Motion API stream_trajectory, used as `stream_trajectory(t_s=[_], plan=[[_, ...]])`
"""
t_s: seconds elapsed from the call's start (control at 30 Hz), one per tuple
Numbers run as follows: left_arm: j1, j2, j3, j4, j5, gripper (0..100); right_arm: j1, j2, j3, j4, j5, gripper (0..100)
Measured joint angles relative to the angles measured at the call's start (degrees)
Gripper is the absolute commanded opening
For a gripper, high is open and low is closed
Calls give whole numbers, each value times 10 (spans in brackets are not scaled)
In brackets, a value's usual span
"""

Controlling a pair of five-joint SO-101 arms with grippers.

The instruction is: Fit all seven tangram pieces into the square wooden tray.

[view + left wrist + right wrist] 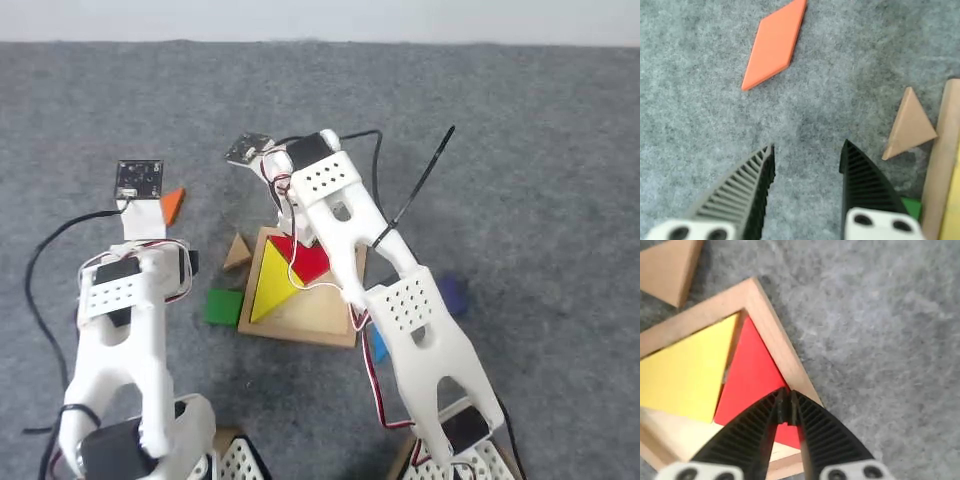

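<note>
In the wooden tray (298, 335): yellow triangle (268, 285) and red triangle (308, 262), edge to edge, bare board alongside. Over the red triangle, by a tray corner: right gripper (788, 402), fingers pressed together on nothing, tips perhaps touching the piece. Off the tray: left gripper (807, 152), fingers spread apart above grey carpet (700, 130). Just beside the tray on that side: tan triangle (910, 125) and green piece (224, 306); farther out, orange parallelogram (774, 44). On the tray's opposite side: blue piece (378, 346) near, purple piece (452, 294) farther.
</note>
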Motion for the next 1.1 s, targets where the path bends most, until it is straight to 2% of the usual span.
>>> stream_trajectory(t_s=[0.17,0.43,0.6,0.83,1.1], plan=[[0,0,0,0,0,199,18,-23,-36,2,0,8],[0,0,0,0,0,199,80,-178,4,3,-18,8],[0,0,-4,2,0,199,84,-288,141,3,-22,8],[0,0,-72,60,17,201,79,-442,361,-4,-35,8],[0,0,-81,63,18,202,79,-676,692,-147,-35,8]])
